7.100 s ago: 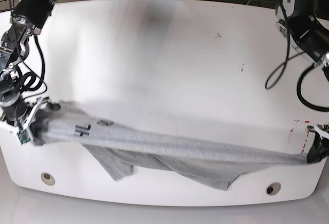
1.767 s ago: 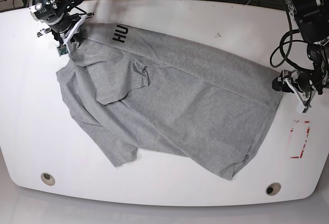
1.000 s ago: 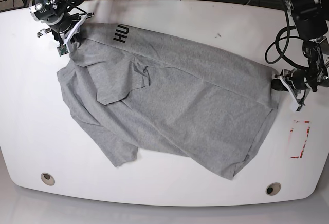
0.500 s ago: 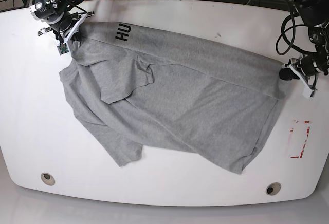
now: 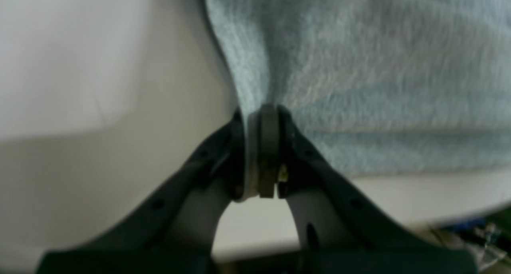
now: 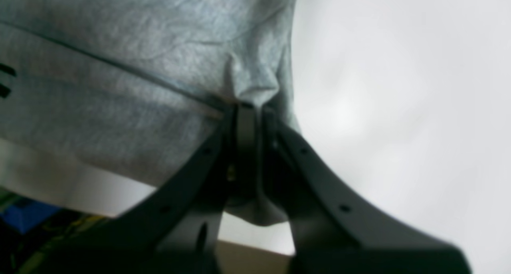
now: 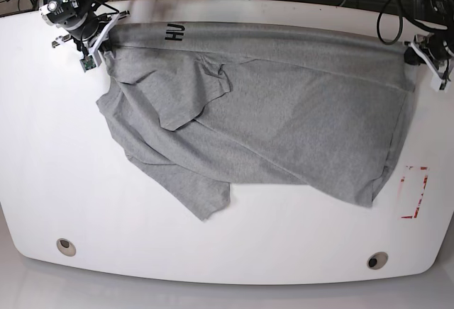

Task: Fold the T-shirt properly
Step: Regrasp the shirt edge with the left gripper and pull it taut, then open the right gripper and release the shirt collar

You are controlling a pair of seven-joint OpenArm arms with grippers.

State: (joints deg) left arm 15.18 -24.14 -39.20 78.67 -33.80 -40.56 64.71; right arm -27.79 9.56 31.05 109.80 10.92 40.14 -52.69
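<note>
Since the earlier frame, you are pulling the T-shirt [image 7: 284, 110] toward the far edge of the surface [image 7: 42, 181]; left end effector [image 7: 413, 55] and right end effector [image 7: 99, 40], both closed, are pinching its far corners. Next, you are laying it flat.

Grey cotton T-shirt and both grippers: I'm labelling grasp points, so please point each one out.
grey cotton T-shirt [image 7: 284, 110]: base view, flat middle of the cloth.
left gripper [image 5: 259, 118]: left wrist view, fingertips pinching the shirt's edge.
right gripper [image 6: 247, 106]: right wrist view, fingertips clamped on bunched fabric.
</note>
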